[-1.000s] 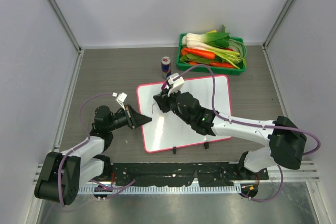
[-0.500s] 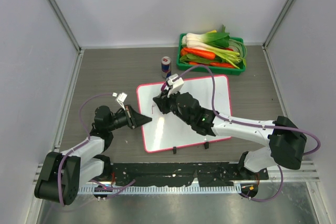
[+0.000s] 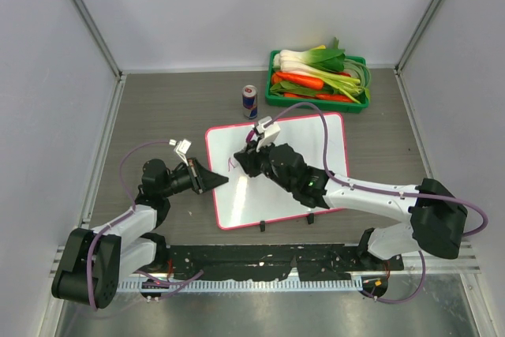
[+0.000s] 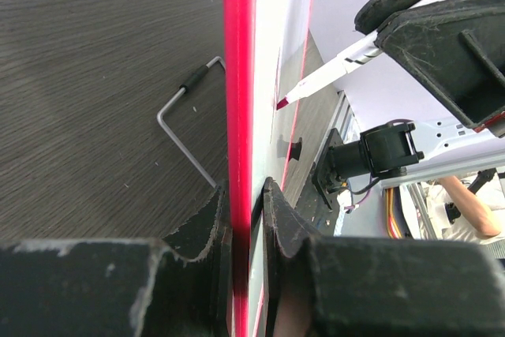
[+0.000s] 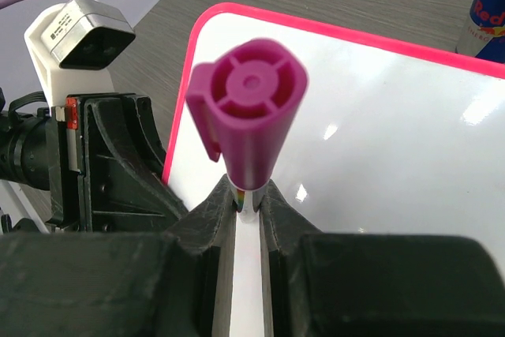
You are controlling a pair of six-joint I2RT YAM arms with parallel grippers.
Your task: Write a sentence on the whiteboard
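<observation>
At the whiteboard's (image 3: 284,175) left edge, on its near half, the left end effector (image 3: 218,181) is clamped shut on the pink frame, which is seen pinched between both fingers in the left wrist view. Just inside that edge, the right end effector (image 3: 246,160) is closed around a magenta-capped marker (image 5: 249,104). Its tip is set against the white surface beside a short pink stroke (image 3: 231,165), too small to be read. The whiteboard is propped up mid-table (image 3: 173,108). Beyond its far edge a Red Bull can (image 3: 249,100) is stood upright. Further right of the can, a green crate (image 3: 316,106) of vegetables is placed.
</observation>
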